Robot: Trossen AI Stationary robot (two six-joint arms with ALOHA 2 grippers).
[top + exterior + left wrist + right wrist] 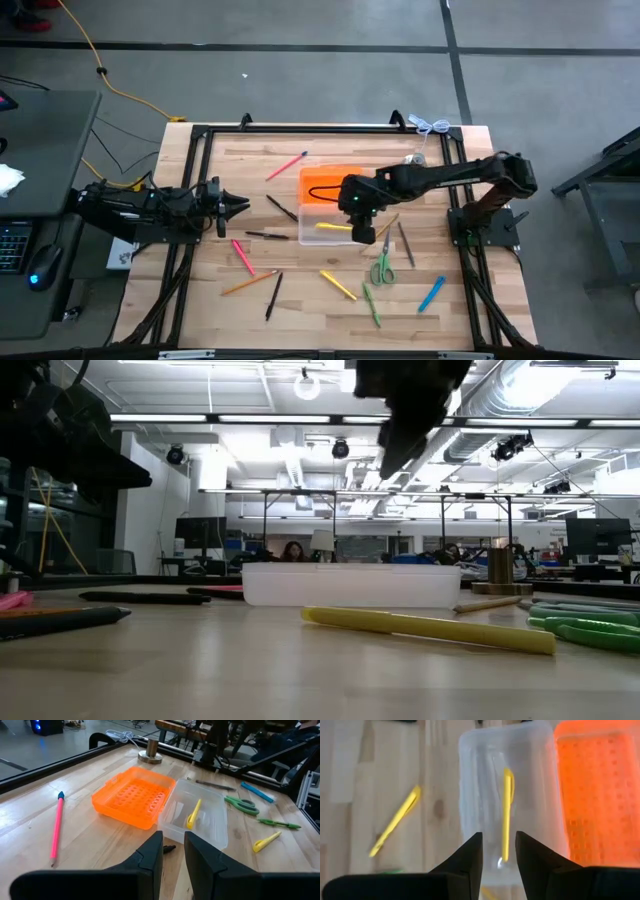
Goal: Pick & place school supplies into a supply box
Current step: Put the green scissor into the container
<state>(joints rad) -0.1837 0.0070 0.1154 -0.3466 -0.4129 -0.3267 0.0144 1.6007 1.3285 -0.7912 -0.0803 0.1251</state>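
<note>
Right tool [498,851] released, empty, above supply box [328,238] at frame centre; yellow pen [506,810] inside. Lift straight, avoid orange lid [330,184].

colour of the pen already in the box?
Yellow pen; clearest in the right wrist view.

Grey concrete floor [320,25], ceiling striplights [200,418]
</note>
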